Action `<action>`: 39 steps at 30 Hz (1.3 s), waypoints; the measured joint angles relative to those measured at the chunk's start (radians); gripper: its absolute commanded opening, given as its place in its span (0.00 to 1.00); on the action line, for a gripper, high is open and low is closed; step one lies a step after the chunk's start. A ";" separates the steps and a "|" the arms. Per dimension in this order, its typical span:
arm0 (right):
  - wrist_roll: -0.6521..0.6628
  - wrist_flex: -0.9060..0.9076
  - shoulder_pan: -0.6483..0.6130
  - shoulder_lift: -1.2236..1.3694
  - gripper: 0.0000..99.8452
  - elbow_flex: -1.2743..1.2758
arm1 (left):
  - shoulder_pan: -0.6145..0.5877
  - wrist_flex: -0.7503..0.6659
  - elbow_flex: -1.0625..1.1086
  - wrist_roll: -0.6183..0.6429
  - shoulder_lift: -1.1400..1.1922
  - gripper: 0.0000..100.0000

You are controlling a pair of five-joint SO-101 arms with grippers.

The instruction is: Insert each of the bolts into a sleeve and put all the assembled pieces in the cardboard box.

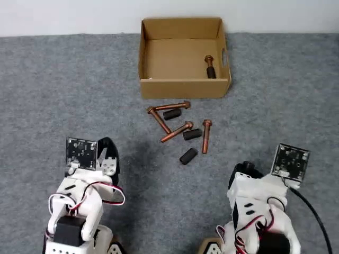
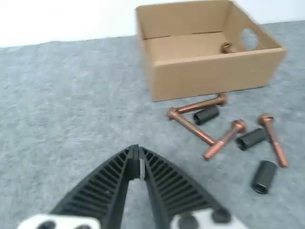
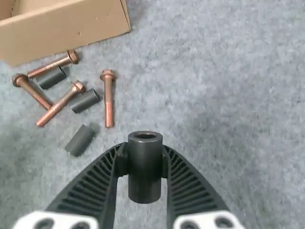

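Several copper bolts [image 1: 176, 132] and three loose black sleeves [image 1: 188, 156] lie scattered on the grey carpet just in front of the cardboard box [image 1: 184, 88]. Inside the box lies one bolt in a sleeve [image 1: 210, 66]. My right gripper [image 3: 143, 152] is low at the near right, back from the pile and shut on an upright black sleeve [image 3: 145, 167]. At the near left my left gripper [image 2: 138, 158] is shut with nothing in it, well short of the bolts [image 2: 224, 140] and sleeves [image 2: 263, 176].
Grey carpet [image 1: 63, 90] covers the table and a white wall runs behind the box. Both arm bases stand at the near edge, side by side. The pile is spread between the two arms and the box.
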 measured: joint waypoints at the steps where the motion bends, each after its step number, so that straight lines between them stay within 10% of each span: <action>1: 0.000 0.000 -0.002 0.000 0.01 0.000 | 0.015 0.000 -0.032 0.000 0.041 0.01; 14: 0.000 0.009 -0.002 0.000 0.01 0.006 | 0.227 0.133 -0.787 -0.017 1.042 0.01; 30: 0.000 0.009 -0.002 0.000 0.01 0.006 | 0.282 0.707 -1.838 -0.391 2.101 0.02; 39: 0.000 0.009 -0.002 -0.002 0.01 0.009 | 0.292 0.741 -2.245 -0.477 2.472 0.12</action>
